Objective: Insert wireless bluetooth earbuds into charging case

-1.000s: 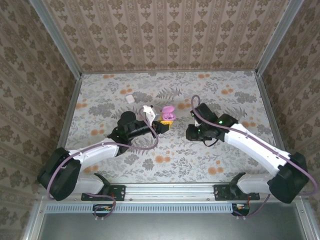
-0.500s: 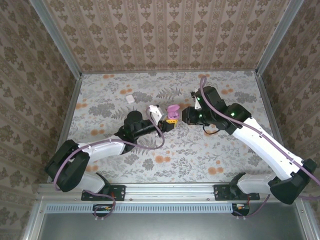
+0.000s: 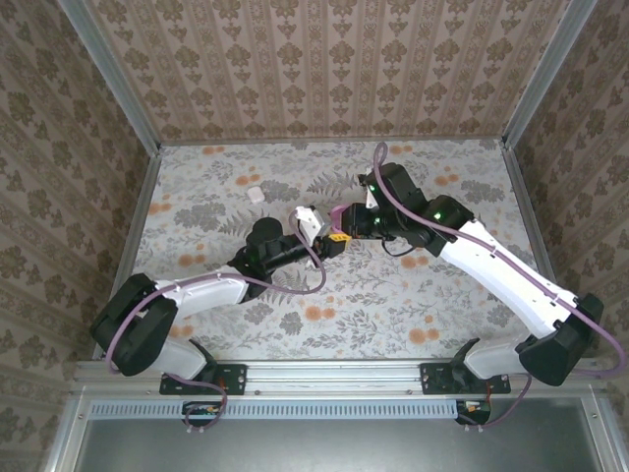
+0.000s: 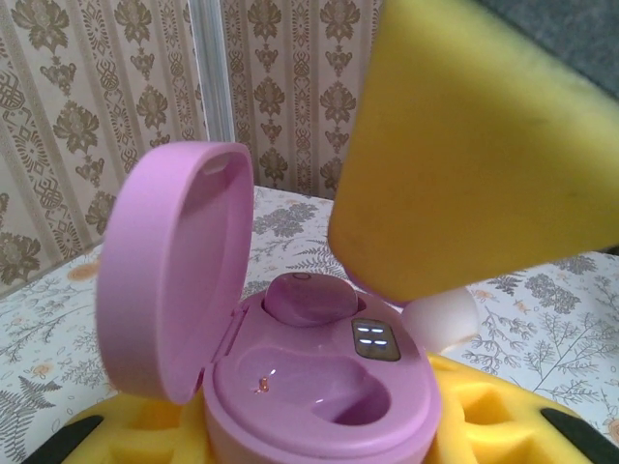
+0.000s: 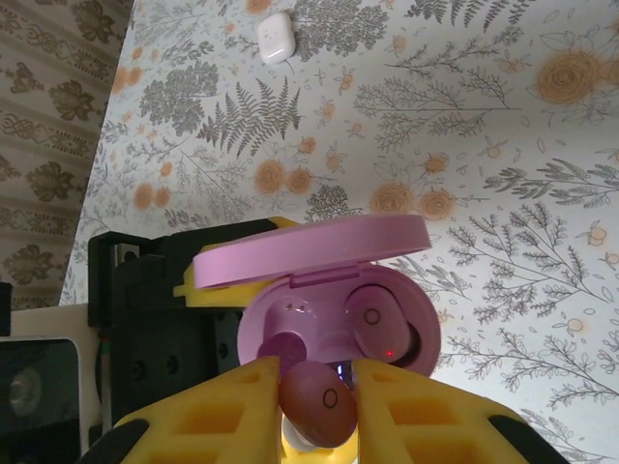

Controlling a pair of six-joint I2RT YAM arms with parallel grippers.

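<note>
The left arm's yellow fingers [image 3: 334,243] clamp the base of an open, oval pink plastic charging case [image 4: 319,387] at mid-bench. One small pink earbud [image 5: 382,329] sits in a socket, a red light glowing on it; the other socket is empty. Just beside the case, the right arm's fingers [image 5: 266,382] pinch a second glossy pink earbud [image 5: 321,406]. A white pebble-shaped case [image 5: 276,37] lies far left on the flower-printed bench [image 5: 503,145].

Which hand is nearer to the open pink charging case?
Left. The left hand grips the case; the right hand hangs just over it, pinching a pink earbud.
</note>
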